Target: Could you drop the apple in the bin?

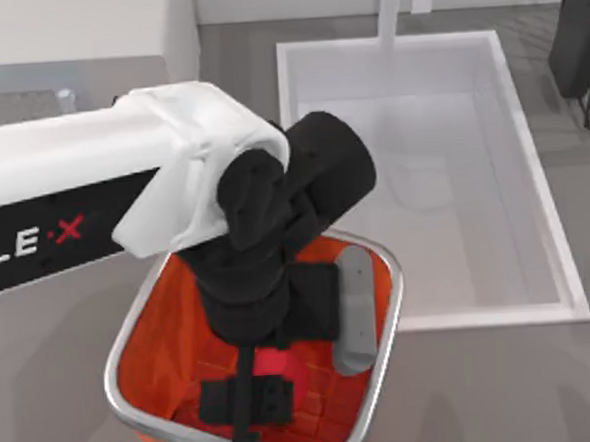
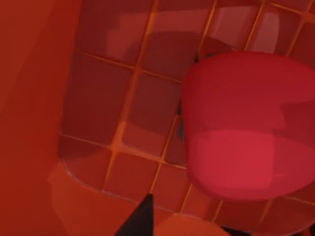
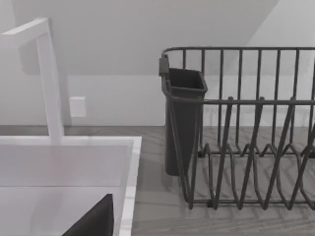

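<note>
Grey wood-grain counter [image 1: 60, 315] runs under everything we can see, with a pale wall behind it. Much of the scene is blocked from above: our left arm [image 1: 92, 183] reaches in from the top view's left edge and bends down into the bin [image 1: 383, 321], and its black wrist covers most of the bin's inside. We make out only parts of the silver rim, orange walls and a strip of gridded floor. The bin's near edge is cut off by the bottom of the top view.

We see the left gripper [image 1: 268, 381] low inside the bin, and a small patch of red, the apple [image 1: 275, 360], shows just at its tip. In the left wrist view the apple [image 2: 246, 128] looms large against the bin's gridded floor [image 2: 113, 113], with one dark finger tip [image 2: 140, 221] poking in beside it. Whether the fingers still press on the apple or stand apart from it, we cannot tell, nor whether the fruit touches the floor.

One white sink basin [image 1: 442, 172] lies just beside the bin, toward the top view's right, with one white faucet [image 1: 392, 10] rising at its far side. One dark wire dish rack [image 3: 246, 128] with a dark cup holder [image 3: 183, 118] stands past the sink's right side. Our right arm [image 1: 580, 43] is out of the top view; a dark bit of it edges into the right wrist view.
</note>
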Robot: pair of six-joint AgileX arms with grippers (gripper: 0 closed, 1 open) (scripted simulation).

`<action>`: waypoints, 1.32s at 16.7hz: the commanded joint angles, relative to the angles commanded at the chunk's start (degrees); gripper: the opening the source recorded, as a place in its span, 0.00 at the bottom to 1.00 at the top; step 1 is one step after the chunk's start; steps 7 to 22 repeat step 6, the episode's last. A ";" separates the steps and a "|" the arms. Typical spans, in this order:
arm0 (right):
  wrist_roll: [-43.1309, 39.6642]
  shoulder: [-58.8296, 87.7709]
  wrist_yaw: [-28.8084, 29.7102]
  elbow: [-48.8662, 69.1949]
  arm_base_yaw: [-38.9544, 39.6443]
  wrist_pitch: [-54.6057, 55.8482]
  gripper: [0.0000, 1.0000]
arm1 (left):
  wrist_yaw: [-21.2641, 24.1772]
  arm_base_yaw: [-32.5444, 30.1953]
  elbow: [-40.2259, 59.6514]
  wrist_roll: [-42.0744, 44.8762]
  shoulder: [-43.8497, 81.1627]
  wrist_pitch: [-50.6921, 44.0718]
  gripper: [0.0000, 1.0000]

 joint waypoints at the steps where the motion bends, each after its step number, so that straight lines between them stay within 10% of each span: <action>1: 0.00 0.00 0.00 0.00 0.00 0.00 1.00 | 0.00 0.00 0.00 0.00 0.00 0.00 1.00; 22: 0.00 0.00 0.00 0.00 0.00 0.00 1.00 | 0.00 0.00 0.00 0.00 0.00 0.00 1.00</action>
